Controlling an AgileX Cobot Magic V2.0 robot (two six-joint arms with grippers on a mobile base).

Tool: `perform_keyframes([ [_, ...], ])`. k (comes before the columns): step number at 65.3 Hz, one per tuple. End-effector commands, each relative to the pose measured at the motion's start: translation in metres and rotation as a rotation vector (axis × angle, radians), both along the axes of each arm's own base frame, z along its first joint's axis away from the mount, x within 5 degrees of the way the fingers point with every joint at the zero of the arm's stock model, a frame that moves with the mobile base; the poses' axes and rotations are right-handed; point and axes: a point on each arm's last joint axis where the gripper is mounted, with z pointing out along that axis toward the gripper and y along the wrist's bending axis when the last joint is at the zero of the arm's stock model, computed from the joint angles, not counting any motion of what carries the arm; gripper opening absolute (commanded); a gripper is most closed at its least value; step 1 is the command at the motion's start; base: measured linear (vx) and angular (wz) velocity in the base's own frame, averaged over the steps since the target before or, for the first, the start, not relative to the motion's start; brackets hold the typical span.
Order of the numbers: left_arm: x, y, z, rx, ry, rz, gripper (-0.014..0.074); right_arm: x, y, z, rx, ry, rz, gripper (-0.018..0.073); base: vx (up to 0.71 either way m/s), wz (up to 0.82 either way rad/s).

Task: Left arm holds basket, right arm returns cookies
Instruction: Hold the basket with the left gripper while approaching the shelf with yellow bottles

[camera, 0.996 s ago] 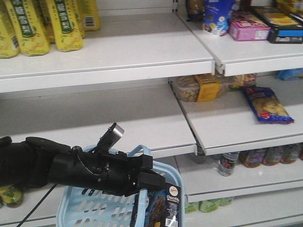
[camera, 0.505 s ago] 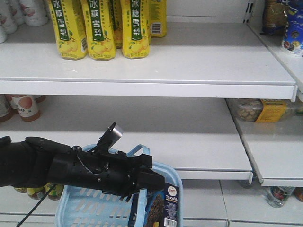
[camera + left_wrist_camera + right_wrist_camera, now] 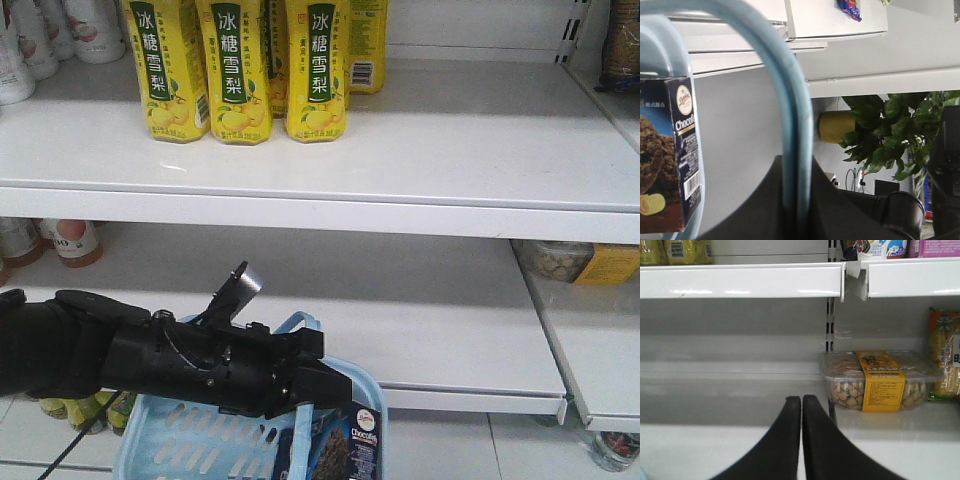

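My left arm (image 3: 150, 358), bulky and black with a silver tab, reaches in from the left in the front view. Its gripper (image 3: 308, 385) is shut on the handle (image 3: 300, 440) of the light blue basket (image 3: 170, 442). The navy ChocoFello cookies carton (image 3: 352, 450) stands upright in the basket's right end. In the left wrist view the gripper (image 3: 796, 200) clamps the blue handle (image 3: 790, 115), with the cookies (image 3: 675, 160) at the left edge. My right gripper (image 3: 801, 401) is shut and empty, facing a bare shelf; it does not show in the front view.
Yellow drink cartons (image 3: 240, 70) stand on the upper shelf (image 3: 400, 190). A clear biscuit tub with a yellow label (image 3: 875, 380) sits right of my right gripper. Bottles (image 3: 70, 240) stand at the middle shelf's left. A plant (image 3: 890, 125) shows behind.
The shelves have slid to the right in the front view, bringing the yellow cartons to the upper middle. The left arm, basket and cookies keep the same place in the frame.
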Motion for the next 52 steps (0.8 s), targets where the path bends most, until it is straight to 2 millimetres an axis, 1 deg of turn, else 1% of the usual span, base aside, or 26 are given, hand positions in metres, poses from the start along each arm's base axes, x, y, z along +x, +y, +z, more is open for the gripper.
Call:
perform_keyframes([
  [1,-0.0015,-0.0043,0.0272,-0.104,-0.044,-0.01,-0.0006,-0.0007,0.0002,0.0074,-0.007,-0.084,-0.001,-0.0008,0.06,-0.01],
  [52,-0.0015,-0.0043,0.0272,-0.104,-0.044,-0.01,-0.0006,-0.0007,0.0002,0.0074,-0.007,-0.084,-0.001,-0.0008,0.05,-0.01],
])
